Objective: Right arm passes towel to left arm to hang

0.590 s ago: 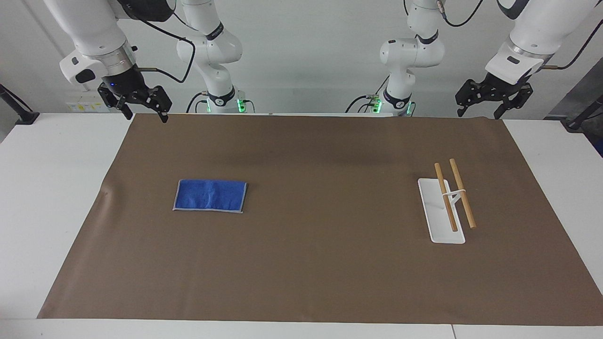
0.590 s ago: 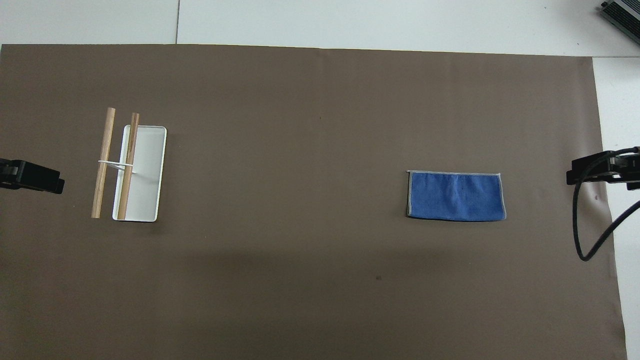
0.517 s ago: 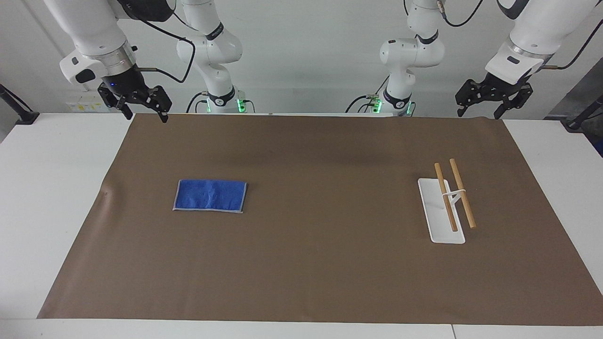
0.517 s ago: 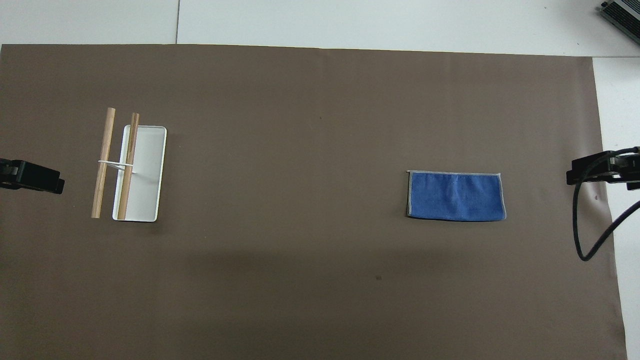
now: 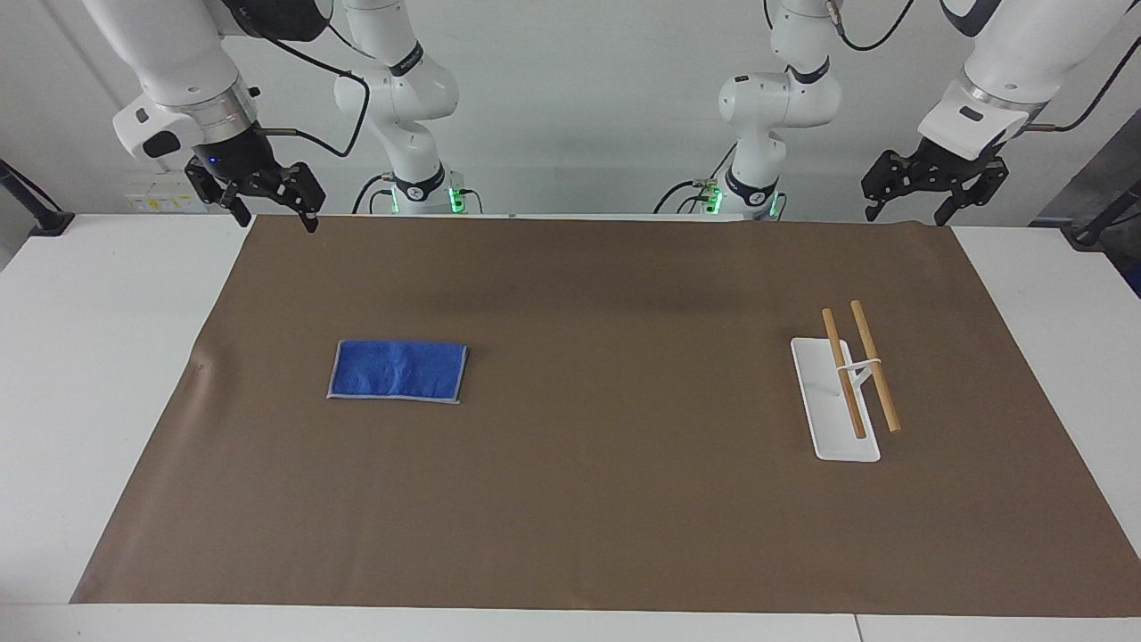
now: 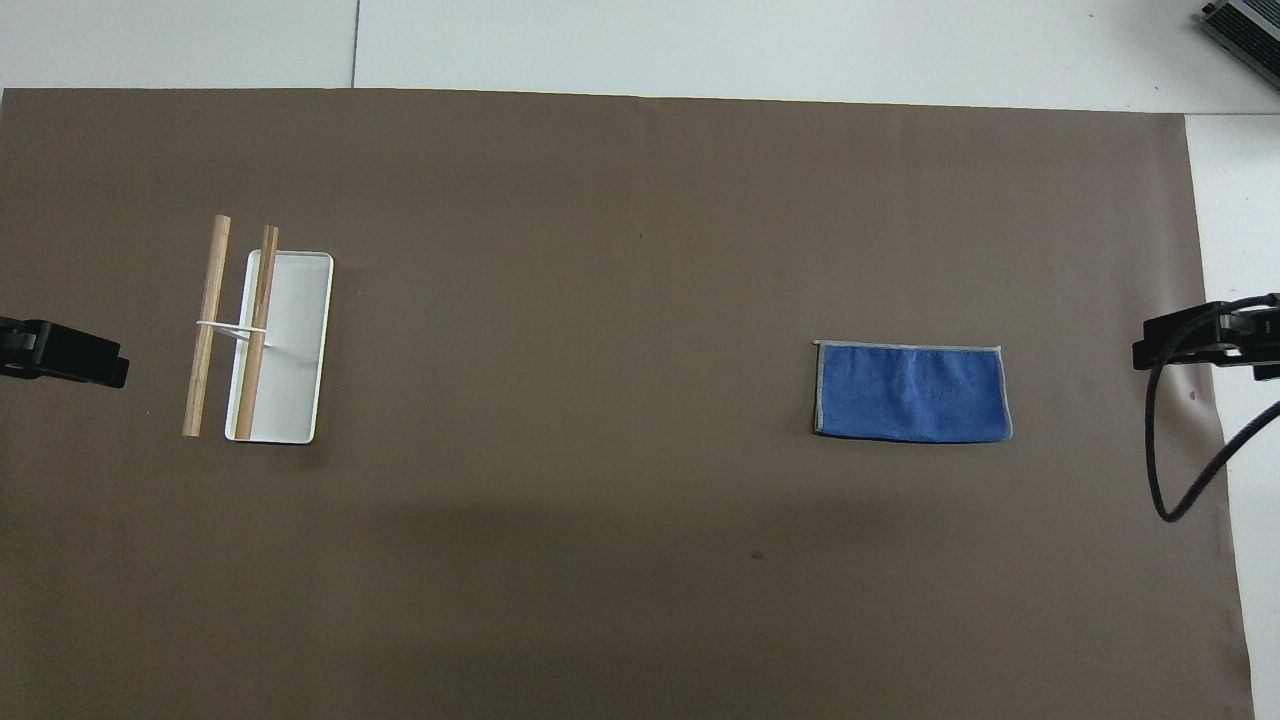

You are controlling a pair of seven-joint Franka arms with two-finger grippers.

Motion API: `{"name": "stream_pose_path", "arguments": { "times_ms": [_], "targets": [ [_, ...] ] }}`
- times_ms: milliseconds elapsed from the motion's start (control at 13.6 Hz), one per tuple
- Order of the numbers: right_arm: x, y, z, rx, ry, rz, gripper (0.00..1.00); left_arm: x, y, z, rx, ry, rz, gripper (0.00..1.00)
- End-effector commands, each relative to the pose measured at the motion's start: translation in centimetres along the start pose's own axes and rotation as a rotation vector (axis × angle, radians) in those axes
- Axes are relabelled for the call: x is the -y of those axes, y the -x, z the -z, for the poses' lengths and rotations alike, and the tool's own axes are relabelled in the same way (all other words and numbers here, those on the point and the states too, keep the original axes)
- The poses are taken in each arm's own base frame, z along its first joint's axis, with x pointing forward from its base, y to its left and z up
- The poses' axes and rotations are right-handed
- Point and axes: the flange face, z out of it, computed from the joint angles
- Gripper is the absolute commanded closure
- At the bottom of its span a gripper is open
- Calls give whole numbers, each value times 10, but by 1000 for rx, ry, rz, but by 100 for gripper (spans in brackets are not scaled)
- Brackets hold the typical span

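The blue towel (image 5: 398, 371) with light-grey edging lies flat on the brown mat (image 5: 588, 499), toward the right arm's end of the table; it also shows in the overhead view (image 6: 911, 392). My right gripper (image 5: 274, 214) is open and empty, raised over the middle of the mat's edge at the right arm's end, well apart from the towel. My left gripper (image 5: 918, 209) is open and empty, raised over the middle of the mat's opposite edge. Their tips show in the overhead view: the left gripper (image 6: 62, 352) and the right gripper (image 6: 1195, 340).
A rack (image 5: 847, 392) with two wooden bars on a white base stands toward the left arm's end of the table, also in the overhead view (image 6: 262, 335). A black cable (image 6: 1165, 470) hangs from the right arm. White table (image 5: 89, 357) surrounds the mat.
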Motion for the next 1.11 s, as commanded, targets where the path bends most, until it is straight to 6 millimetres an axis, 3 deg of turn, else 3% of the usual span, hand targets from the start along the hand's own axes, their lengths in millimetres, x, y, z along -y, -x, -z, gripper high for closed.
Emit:
{"name": "stream_pose_path", "arguments": {
  "times_ms": [0, 443, 590, 812, 1033],
  "targets": [
    [-4, 10, 9, -33, -8, 3, 0, 1, 7, -1, 6, -10, -2, 0],
    [6, 13, 10, -29, -7, 32, 0, 1, 7, -1, 7, -9, -2, 0],
    [7, 9, 1, -38, -8, 43, 0, 1, 7, -1, 7, -9, -2, 0],
    [30, -3, -46, -47, -9, 44, 0, 1, 7, -1, 7, -9, -2, 0],
    [46, -18, -123, -85, -38, 51, 0, 1, 7, -1, 7, -9, -2, 0]
  ]
}}
